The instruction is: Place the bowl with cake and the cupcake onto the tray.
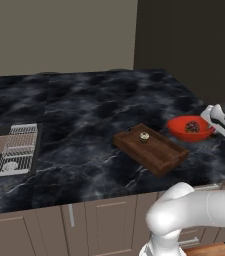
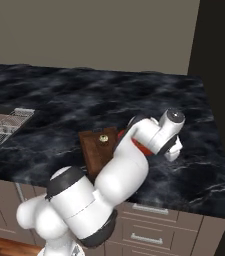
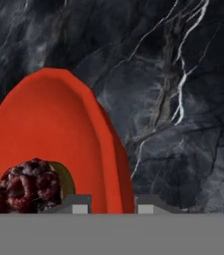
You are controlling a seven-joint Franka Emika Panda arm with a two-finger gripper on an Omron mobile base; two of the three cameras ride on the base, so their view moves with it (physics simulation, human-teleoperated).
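Left base view, left to right: white wire rack sits at the far left of the dark marble counter, over the sink cutout, well apart from everything else. Tray lies mid-counter near the front edge, skewed to the counter edge. Cupcake is already on the tray, upright, toward its back end. Bowl with cake is just right of the tray, close to it; can't tell from here whether the bowl base touches the counter. Gripper is at the bowl's right rim, wrist coming in from the right edge of frame. Right base view: rack at left, tray in the middle with the cupcake on it, arm covering the tray's right part; a red sliver of the bowl shows under the forearm, right of the tray. Hand view: bowl fills the left half, dark speckled cake low at its centre, marble on the right. Fingertips straddle the bowl's right rim, one inside the wall, one outside. Jaws are pinched narrow on that rim, so the gripper is holding the bowl by its edge. Bowl is not on the tray yet.
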